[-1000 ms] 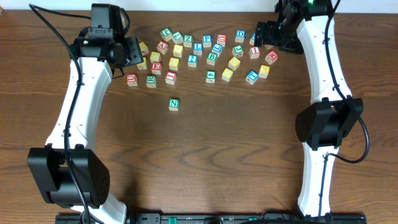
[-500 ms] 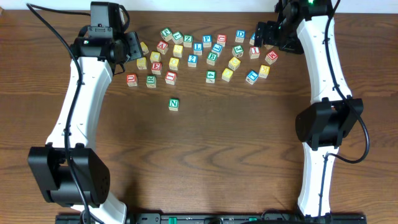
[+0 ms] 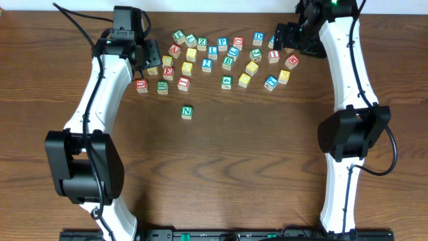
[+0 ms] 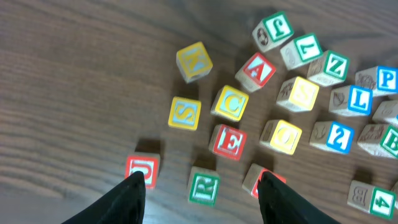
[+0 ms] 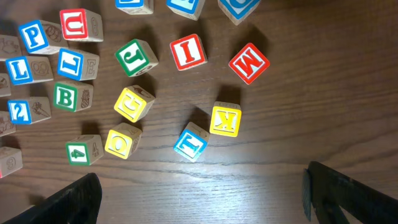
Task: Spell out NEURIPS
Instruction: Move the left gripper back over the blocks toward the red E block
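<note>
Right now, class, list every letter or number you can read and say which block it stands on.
"N", green: N cube
"E", red: E cube
"U", red: U cube
"R", green: R cube
"I", red: I cube
"P", blue: P cube
"S", yellow: S cube
"M", red: M cube
"T", blue: T cube
"4", green: 4 cube
More letters show; many in the overhead view are too small to read.

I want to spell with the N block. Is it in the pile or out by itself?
Out by itself. The N block sits alone on the table, apart from the pile of blocks.
</note>
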Robot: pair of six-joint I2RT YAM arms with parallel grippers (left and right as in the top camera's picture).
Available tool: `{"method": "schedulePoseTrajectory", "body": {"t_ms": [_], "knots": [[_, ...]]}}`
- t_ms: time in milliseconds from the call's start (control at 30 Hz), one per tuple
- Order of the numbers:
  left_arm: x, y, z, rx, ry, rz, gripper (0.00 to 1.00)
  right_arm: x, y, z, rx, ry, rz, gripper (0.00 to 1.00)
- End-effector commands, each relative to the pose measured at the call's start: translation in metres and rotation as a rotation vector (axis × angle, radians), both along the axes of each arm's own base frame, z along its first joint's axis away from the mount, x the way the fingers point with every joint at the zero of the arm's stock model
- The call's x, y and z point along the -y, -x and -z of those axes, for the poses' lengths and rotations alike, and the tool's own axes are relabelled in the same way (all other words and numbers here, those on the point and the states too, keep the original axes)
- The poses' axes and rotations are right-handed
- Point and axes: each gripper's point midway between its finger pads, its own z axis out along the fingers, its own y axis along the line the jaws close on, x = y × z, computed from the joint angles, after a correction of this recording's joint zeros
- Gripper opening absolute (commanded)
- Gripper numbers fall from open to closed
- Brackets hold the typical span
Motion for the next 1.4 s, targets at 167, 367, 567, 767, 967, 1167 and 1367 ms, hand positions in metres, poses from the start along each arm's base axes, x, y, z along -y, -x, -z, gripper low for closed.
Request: {"method": "schedulePoseTrajectory", "body": {"t_ms": [167,367,567,767,967,1167,1367], "knots": [[0.015,-0.028,0.038,0.006,-0.015,0.017,0.57,-0.006,-0.001,-0.013,0.031,-0.009,-0.005,0.99],[0.029,-0.037,0.071,-0.011,-0.057,0.108,0.57,-0.006,-0.001,-0.013,0.031,-0.009,-0.005,0.99],[0.032,-0.033,0.106,-0.073,-0.088,0.145,0.57,-0.006,-0.001,-0.013,0.031,-0.009,-0.005,0.99],[0.033,-0.033,0.121,-0.091,-0.1,0.167,0.56,-0.006,-0.001,-0.013,0.031,-0.009,-0.005,0.99],[0.038,-0.031,0.132,-0.108,-0.114,0.201,0.49,-0.006,-0.001,-0.013,0.031,-0.009,-0.005,0.99],[0.039,-0.033,0.131,-0.1,-0.114,0.201,0.46,-0.006,-0.001,-0.013,0.031,-0.009,-0.005,0.99],[0.039,-0.033,0.128,-0.098,-0.113,0.2,0.35,-0.006,-0.001,-0.013,0.031,-0.009,-0.005,0.99]]}}
